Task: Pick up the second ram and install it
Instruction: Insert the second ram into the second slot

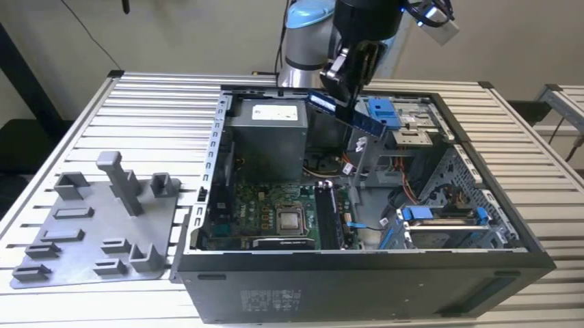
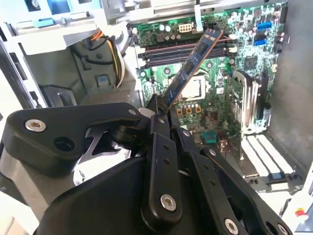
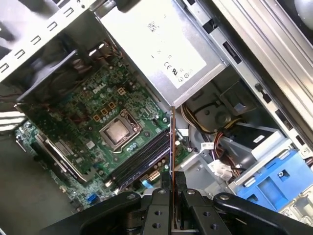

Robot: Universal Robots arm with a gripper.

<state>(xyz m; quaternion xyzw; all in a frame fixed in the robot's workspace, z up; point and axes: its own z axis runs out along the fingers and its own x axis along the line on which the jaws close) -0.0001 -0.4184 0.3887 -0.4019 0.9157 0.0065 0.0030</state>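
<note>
- One arm is reaching down from the far edge of the surface, and its one hand (image 1: 338, 92) is clamping both fingers on the middle of the second ram (image 1: 351, 116).
- That single stick is hanging in the air, tilted, over the far half of the one open computer case (image 1: 365, 273), clear of everything inside it.
- In the second wrist view the second ram (image 2: 193, 66) is slanting away from the hand (image 2: 159, 110), one end hovering over the motherboard (image 2: 220, 112).
- In the first wrist view the stick (image 3: 172, 142) is showing edge-on as one thin line rising from the hand (image 3: 172, 183).
- One bank of long black slots (image 3: 142, 159) is lying beside one processor socket (image 3: 119, 132); I cannot tell their exact number.
- One grey power supply (image 1: 264, 130) is sitting in the case's far corner on the exterior view's left.
- Two blue brackets are showing on the case's other side, one far (image 1: 383, 113) and one near (image 1: 438, 214).
- One grey holder plate (image 1: 91, 225) is lying flat by the surface's (image 1: 155, 102) edge on the exterior view's left, just beside the case.
</note>
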